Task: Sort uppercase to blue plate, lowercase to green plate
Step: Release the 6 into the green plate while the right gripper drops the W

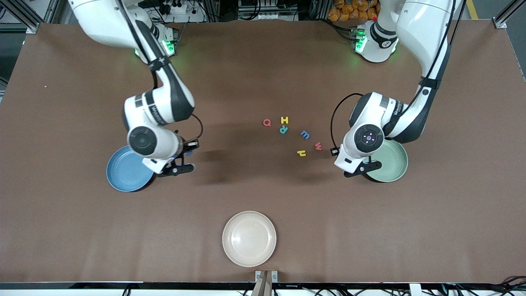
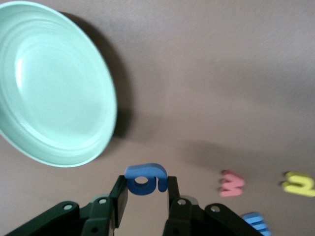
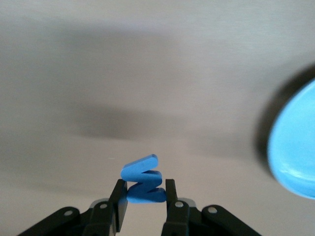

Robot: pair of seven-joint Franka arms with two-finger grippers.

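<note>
You are holding the blue foam letter M (image 3: 142,182) in the right gripper (image 3: 142,196) and the blue foam letter g (image 2: 145,179) in the left gripper (image 2: 145,194), fingers clenched on each, beside the round blue plastic plate (image 1: 123,174) at lower left of the front view and the pale green plastic plate (image 1: 394,164) at lower right; releasing now risks dropping both onto the tabletop (image 1: 263,197).

Brown table (image 1: 263,61), aluminium framing (image 1: 24,16)

Our left arm bends down from its base, and our left gripper (image 2: 144,195) hangs low with both fingers pinched on a small blue foam lowercase g (image 2: 145,179). Our right gripper (image 3: 143,200) also hangs low, pinching a small blue foam capital M (image 3: 142,179).
</note>
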